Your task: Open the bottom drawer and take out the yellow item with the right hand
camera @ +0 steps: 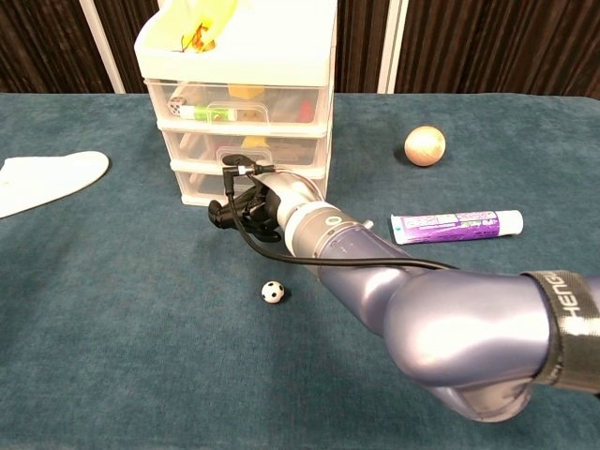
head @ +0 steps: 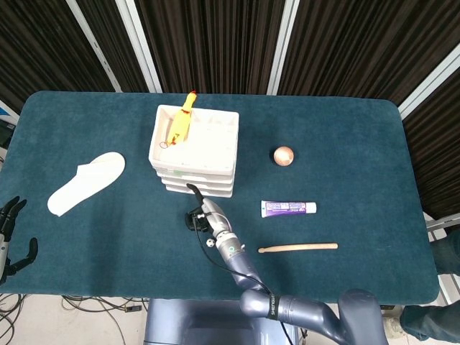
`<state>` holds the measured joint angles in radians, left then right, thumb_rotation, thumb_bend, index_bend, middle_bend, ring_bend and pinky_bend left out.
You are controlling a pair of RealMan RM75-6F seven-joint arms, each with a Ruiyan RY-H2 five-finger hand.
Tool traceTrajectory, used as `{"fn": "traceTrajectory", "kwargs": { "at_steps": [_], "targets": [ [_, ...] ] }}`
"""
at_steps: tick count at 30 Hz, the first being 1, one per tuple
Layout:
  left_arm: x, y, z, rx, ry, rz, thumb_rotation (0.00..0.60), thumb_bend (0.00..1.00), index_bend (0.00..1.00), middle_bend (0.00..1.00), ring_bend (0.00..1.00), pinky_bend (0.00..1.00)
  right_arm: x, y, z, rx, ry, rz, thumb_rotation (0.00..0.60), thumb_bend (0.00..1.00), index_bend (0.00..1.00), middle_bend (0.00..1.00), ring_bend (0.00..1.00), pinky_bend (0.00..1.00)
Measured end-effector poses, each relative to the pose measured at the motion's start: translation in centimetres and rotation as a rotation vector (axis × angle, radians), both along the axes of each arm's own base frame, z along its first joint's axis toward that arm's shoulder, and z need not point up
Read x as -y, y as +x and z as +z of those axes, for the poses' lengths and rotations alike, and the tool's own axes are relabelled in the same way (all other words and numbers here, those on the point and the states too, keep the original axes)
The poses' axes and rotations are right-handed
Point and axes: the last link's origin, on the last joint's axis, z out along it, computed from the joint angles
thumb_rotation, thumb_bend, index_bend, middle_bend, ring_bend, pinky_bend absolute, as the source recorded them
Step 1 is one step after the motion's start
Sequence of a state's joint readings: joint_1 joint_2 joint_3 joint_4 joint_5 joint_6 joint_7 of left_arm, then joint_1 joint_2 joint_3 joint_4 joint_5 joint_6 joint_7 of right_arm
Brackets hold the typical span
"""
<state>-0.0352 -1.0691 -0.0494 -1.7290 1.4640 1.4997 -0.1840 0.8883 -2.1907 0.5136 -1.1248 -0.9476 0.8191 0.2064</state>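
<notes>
A white three-drawer unit [head: 194, 154] [camera: 239, 103] stands on the teal table, all drawers closed. A yellow rubber chicken [head: 181, 122] [camera: 202, 21] lies on top of it. Yellowish items show through the top [camera: 246, 92] and middle [camera: 255, 142] drawer fronts. My right hand [camera: 244, 206] [head: 197, 215] is at the front of the bottom drawer [camera: 199, 190], fingers curled, covering its middle. Whether it grips the handle is hidden, as are the bottom drawer's contents. My left hand [head: 11, 241] hangs over the table's left front part, fingers spread, holding nothing.
A tiny soccer ball [camera: 272, 292] [head: 209, 243] lies just in front of my right hand. A white slipper [head: 86, 183] [camera: 42, 178] lies left. A wooden ball [camera: 425, 145], a purple tube [camera: 457, 224] and a wooden stick [head: 298, 248] lie right of the unit.
</notes>
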Motion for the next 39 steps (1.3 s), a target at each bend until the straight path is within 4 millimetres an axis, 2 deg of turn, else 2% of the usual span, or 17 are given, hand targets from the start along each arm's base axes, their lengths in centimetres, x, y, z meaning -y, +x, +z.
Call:
{"fn": "traceTrajectory", "kwargs": {
  "at_steps": [32, 35, 39],
  "targets": [
    [-0.1, -0.2, 0.0, 0.003, -0.004, 0.016, 0.600, 0.51, 0.01, 0.00, 0.00, 0.00, 0.9, 1.0, -1.0, 0.015, 0.013, 0.009, 0.600, 0.63, 0.01, 0.87, 0.93, 0.99],
    [-0.1, -0.2, 0.0, 0.004, -0.004, 0.016, 0.600, 0.51, 0.02, 0.00, 0.00, 0.00, 0.9, 0.9, -1.1, 0.021, 0.028, 0.014, 0.600, 0.63, 0.02, 0.87, 0.93, 0.99],
    [-0.1, -0.2, 0.0, 0.003, -0.005, 0.018, 0.600, 0.51, 0.01, 0.00, 0.00, 0.00, 0.8, 0.9, -1.1, 0.026, 0.044, 0.021, 0.600, 0.63, 0.08, 0.87, 0.93, 0.99]
  ]
}}
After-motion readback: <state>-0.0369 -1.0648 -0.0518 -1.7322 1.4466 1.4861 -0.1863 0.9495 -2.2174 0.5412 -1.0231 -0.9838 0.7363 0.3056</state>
